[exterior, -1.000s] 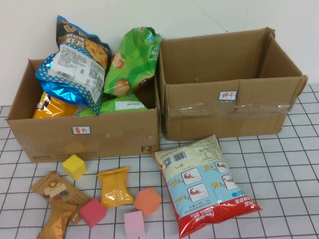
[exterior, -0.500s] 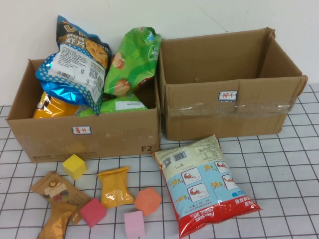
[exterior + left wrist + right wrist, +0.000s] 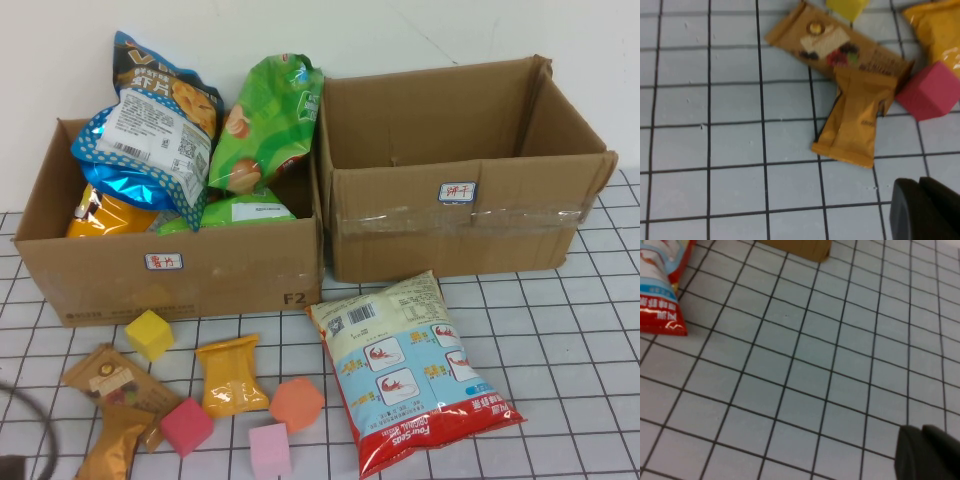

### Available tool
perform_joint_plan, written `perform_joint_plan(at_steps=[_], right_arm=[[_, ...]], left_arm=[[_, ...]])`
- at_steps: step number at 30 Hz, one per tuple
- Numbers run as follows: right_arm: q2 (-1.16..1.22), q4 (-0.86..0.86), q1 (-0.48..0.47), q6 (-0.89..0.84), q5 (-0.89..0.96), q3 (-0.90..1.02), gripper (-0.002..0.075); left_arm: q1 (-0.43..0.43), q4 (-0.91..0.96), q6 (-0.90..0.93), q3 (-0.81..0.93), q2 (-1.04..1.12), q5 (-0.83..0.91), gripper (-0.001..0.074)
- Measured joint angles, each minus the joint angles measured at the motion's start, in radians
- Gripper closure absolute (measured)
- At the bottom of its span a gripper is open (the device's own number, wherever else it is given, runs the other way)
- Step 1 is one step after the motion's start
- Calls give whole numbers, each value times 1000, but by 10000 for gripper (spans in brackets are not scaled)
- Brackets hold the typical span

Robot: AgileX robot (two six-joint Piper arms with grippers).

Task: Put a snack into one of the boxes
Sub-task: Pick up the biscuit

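Two arms were at work here, though little of either showed. On the left, the left gripper (image 3: 925,210) hung low over the gridded table (image 3: 560,330), near the small tan snack packet (image 3: 857,120); released or clenched, I could not tell. That packet lay tilted across the end of a brown snack bar (image 3: 840,47), with a pink cube (image 3: 932,90) just beside it. I judged the reach was on. Best to come straight down on the packet's free lower half, clear of bar and cube, then lift high over a box wall. The left box (image 3: 170,275) was heaped with crisp bags, the right box (image 3: 460,235) looked empty. The right gripper (image 3: 927,452) hovered over bare table beyond the prawn-cracker bag (image 3: 410,370), shut and empty
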Motion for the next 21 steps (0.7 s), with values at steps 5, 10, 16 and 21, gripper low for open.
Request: perform_joint_plan(at_steps=[5, 10, 16, 21], right_arm=[[17, 44, 0, -53, -2, 18, 727], [17, 69, 27, -85, -11, 34, 727], [17, 70, 52, -98, -27, 34, 727], [17, 71, 52, -98, -34, 34, 727]], left_arm=[[0, 0, 49, -22, 198, -53, 689], [0, -22, 116, -58, 376, -75, 415], [0, -65, 154, -143, 584, -73, 189], [0, -76, 176, -197, 727, -106, 169]])
